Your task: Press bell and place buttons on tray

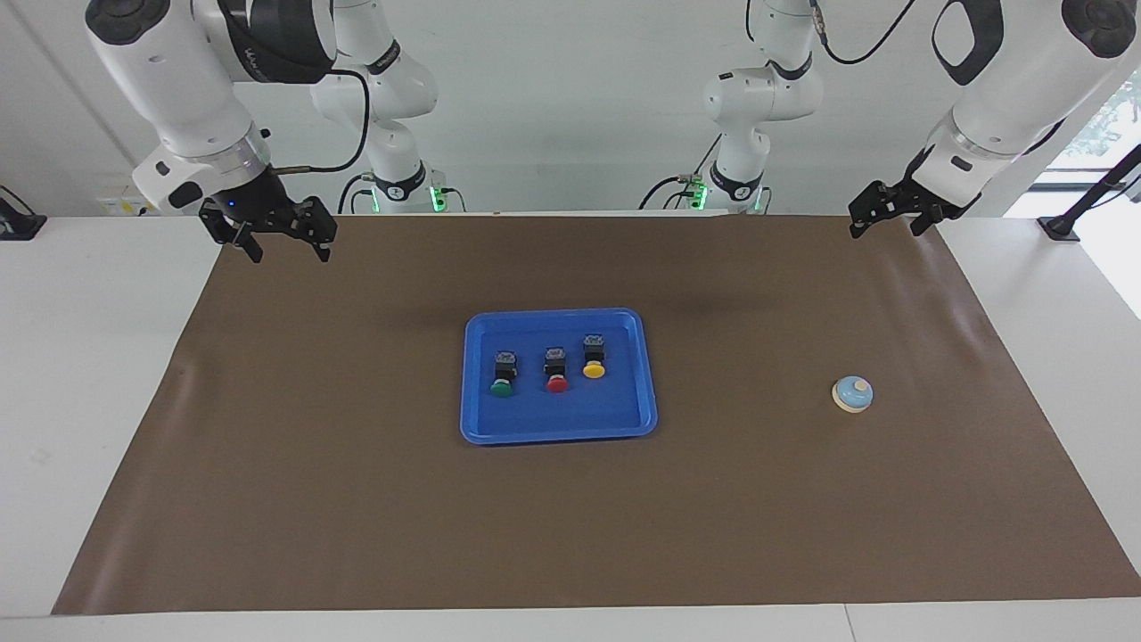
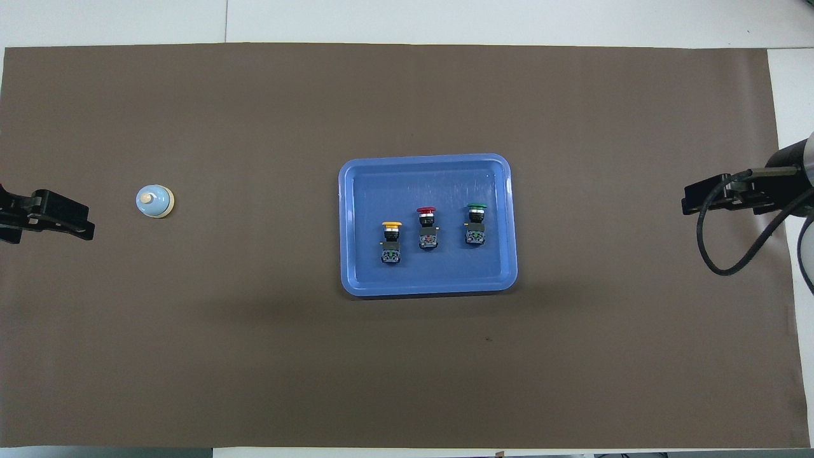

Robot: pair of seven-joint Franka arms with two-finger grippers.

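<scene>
The blue tray (image 1: 557,432) lies at the middle of the brown mat and also shows in the overhead view (image 2: 426,166). In it three buttons lie on their sides in a row, caps pointing away from the robots: green (image 1: 502,375) (image 2: 475,224), red (image 1: 556,371) (image 2: 427,228), yellow (image 1: 594,357) (image 2: 391,242). The bell (image 1: 852,393) (image 2: 154,201) stands on the mat toward the left arm's end. My left gripper (image 1: 887,221) (image 2: 82,226) is open, empty and raised over the mat's edge at that end. My right gripper (image 1: 287,250) (image 2: 690,203) is open, empty and raised over the mat's edge at the right arm's end.
The brown mat (image 1: 357,499) covers most of the white table (image 1: 89,357). A black cable (image 2: 731,254) loops from the right arm's wrist. Black fixtures stand at the table's corners near the robots (image 1: 1065,223).
</scene>
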